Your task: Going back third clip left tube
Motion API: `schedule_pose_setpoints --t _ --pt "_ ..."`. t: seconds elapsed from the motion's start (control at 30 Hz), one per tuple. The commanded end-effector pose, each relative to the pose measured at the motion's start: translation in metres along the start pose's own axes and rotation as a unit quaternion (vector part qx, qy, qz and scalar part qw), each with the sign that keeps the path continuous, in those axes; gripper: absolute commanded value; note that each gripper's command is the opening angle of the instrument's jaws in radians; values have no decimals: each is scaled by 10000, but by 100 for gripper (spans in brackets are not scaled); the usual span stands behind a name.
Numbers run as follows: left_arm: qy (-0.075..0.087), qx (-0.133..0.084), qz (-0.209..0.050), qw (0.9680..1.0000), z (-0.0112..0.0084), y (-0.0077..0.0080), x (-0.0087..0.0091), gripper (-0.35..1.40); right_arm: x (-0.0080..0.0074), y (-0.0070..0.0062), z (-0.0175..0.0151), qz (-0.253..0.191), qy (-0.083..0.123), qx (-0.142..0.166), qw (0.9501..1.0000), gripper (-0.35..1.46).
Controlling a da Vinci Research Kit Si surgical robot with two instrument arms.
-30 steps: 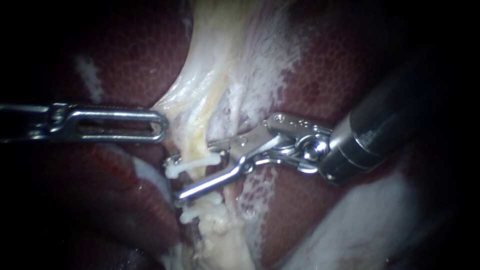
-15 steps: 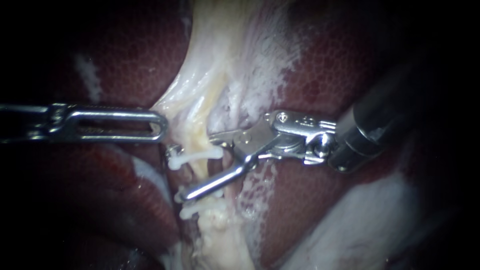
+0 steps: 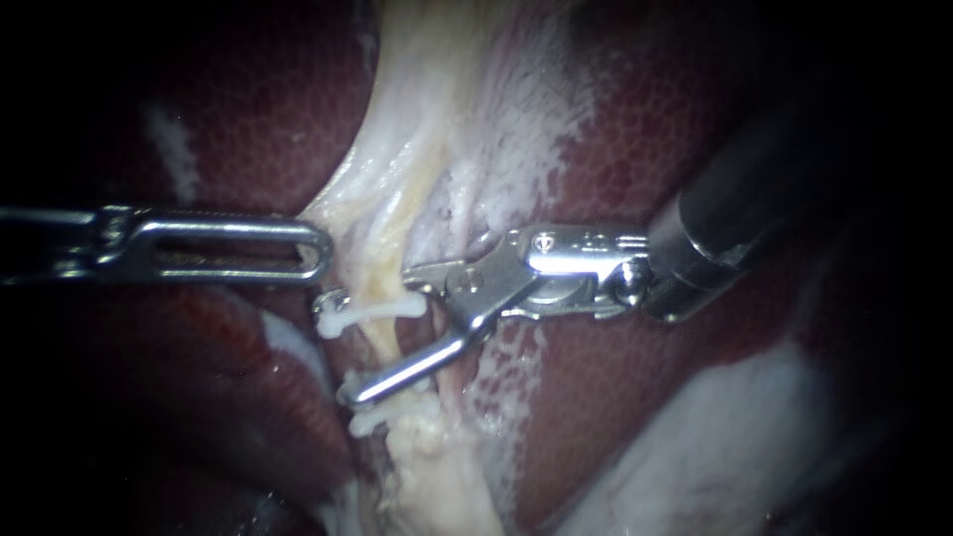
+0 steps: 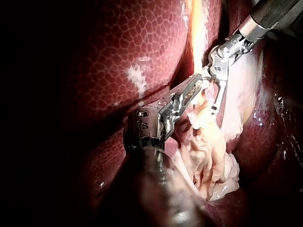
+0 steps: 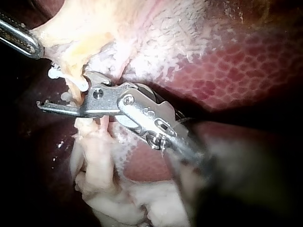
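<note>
My right instrument (image 3: 379, 333) swings twd 9 o'clock; jaws wide, still astride clipped tube (image 3: 382, 288). Pull-back prob. barely begun.

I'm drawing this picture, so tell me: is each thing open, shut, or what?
Left instrument: jaws shut on pale tissue.
Right instrument: jaws open, astride the tube.
Upper clip: closed across the tube.
Lower clip: closed across the tube.
Tube: uncut between the clips.
</note>
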Motion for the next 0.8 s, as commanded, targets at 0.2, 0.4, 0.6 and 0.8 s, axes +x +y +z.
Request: schedule_pose_setpoints --t 0.2,0.4,0.6,0.8 --pt "-1 -1 -1 10000 0 -1 0 -35 -5 1 10 -41 -13 -25 10000 60" --pt "-1 -2 0 10000 0 -1 0 -35 -11 0 16 -59 -25 -34 10000 60" --pt "-2 -4 -1 10000 1 -2 0 -35 -11 1 16 1 -20 -38 10000 60" --pt "-4 -7 -1 10000 1 -3 0 -35 -12 1 23 229 -6 -73 9997 60"
